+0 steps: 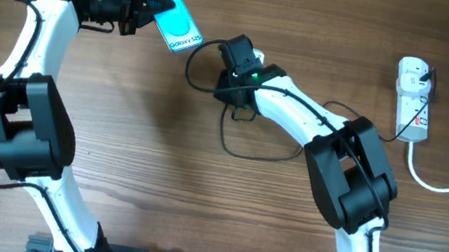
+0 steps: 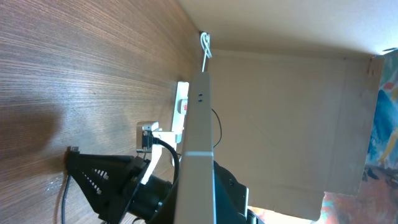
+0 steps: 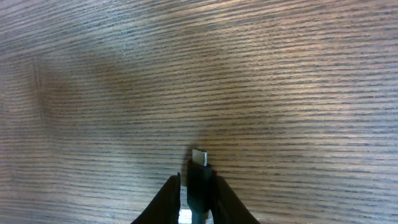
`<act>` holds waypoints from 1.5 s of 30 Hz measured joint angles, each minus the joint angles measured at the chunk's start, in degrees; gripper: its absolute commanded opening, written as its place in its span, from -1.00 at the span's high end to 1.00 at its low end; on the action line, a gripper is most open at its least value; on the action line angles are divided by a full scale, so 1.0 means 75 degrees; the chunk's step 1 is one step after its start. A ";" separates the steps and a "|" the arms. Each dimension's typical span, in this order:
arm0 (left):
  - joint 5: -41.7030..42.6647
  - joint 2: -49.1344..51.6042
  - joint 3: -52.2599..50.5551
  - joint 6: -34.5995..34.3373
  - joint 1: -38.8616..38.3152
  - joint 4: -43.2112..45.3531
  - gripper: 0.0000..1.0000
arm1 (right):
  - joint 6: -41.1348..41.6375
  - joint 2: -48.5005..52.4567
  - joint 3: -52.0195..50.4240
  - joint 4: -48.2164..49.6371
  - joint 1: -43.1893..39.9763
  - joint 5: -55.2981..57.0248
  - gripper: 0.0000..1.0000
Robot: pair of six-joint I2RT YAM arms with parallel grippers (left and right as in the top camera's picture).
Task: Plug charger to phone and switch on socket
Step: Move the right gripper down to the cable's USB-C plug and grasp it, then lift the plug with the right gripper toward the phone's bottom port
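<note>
the phone (image 1: 178,21) reads "galaxy s" near its right, near end; the red marking on the socket (image 1: 412,97) is too small to read.

- My left gripper (image 1: 151,8) clasps the phone (image 1: 179,23) by one end, top left.
- My right gripper (image 1: 238,54) sits nearby, with the charger (image 1: 255,158) looping below it.
- The socket (image 1: 411,100) lies far right.

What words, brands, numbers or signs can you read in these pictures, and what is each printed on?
"Galaxy S", followed by characters too small to read: on the screen of the phone.
Red marking on the power strip: too small to read.
No text on the charger connector.
</note>
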 measured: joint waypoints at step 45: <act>0.2063 0.0000 0.0000 0.2515 -0.0510 -0.0175 0.92 | -0.1818 -0.3013 -0.2538 0.4194 -0.1676 -0.9716 0.91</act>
